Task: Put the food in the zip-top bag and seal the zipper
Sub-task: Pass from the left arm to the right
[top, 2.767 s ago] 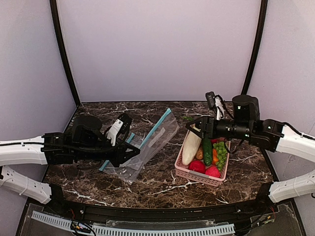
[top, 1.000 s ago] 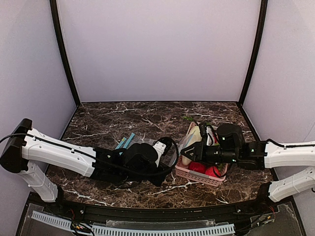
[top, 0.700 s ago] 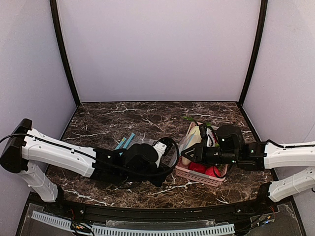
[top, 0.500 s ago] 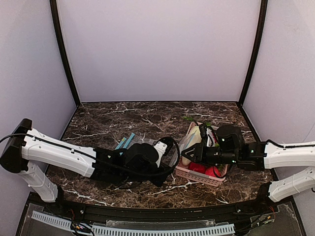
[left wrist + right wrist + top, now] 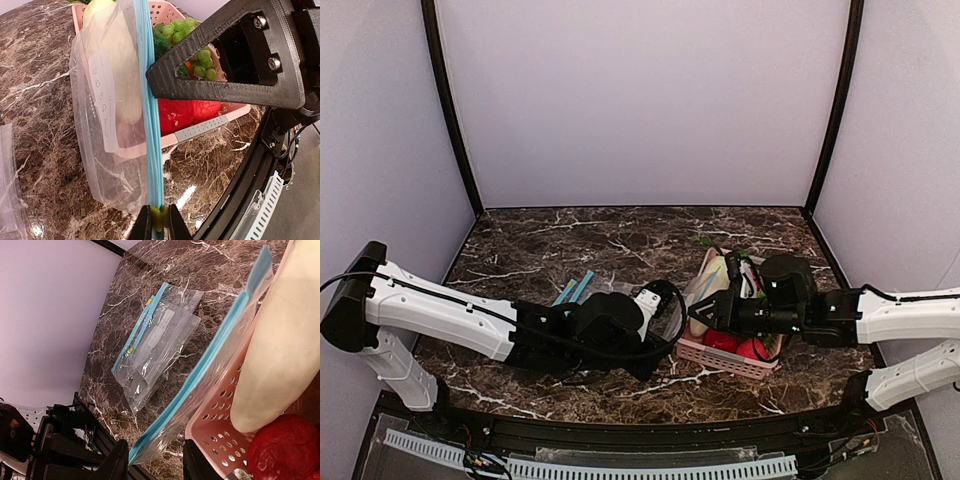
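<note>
My left gripper (image 5: 159, 225) is shut on the yellow slider at the end of the zipper (image 5: 150, 125), holding the clear zip-top bag (image 5: 107, 150) on edge beside the pink basket (image 5: 200, 131). The food lies in that basket: two red fruits (image 5: 177, 112) (image 5: 207, 107) and the dark green cucumber (image 5: 161, 44). My right gripper (image 5: 156, 462) is open, its fingers on either side of the bag's teal zipper (image 5: 200, 375) near the low corner. In the top view both grippers (image 5: 665, 305) (image 5: 705, 315) meet at the basket's left side.
The basket (image 5: 720, 355) also holds a long white radish (image 5: 280, 340), green grapes (image 5: 195, 55) and an orange piece. Spare clear bags (image 5: 155, 345) lie flat on the marble to the left. The table's black front rim (image 5: 640, 420) is close below.
Since the oldest frame the left arm carried the bag right to the basket and the right arm dropped low beside it. Over the last second almost nothing has moved.
</note>
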Controlling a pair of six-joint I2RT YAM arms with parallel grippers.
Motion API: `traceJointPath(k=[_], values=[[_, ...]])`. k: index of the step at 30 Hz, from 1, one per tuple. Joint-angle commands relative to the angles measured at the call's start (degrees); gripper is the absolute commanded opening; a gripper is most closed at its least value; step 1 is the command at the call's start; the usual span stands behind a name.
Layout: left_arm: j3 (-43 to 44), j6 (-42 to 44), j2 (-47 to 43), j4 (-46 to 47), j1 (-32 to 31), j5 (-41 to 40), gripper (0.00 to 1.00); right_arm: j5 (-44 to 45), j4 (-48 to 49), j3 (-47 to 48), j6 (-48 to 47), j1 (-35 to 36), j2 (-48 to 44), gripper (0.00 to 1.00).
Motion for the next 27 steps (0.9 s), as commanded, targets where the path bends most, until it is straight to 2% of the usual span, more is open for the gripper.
traceJointPath(k=[1, 19, 22, 27], values=[[0.8, -0.7, 0.3, 0.7, -0.5, 0.4, 0.01, 1.0, 1.5, -1.0, 0.5, 0.5, -1.2, 0.36], [0.7, -0.8, 0.1, 0.9, -0.5, 0.5, 0.01, 1.0, 2.7, -1.5, 0.9, 0.4, 1.7, 0.32], [0.6, -0.9, 0.1, 0.9, -0.4, 0.4, 0.01, 1.0, 2.7, -1.8, 1.1, 0.4, 1.5, 0.28], [0.5, -1.0, 0.2, 1.2, -0.4, 0.5, 0.01, 1.0, 2.8, -2.2, 1.2, 0.3, 0.9, 0.14]])
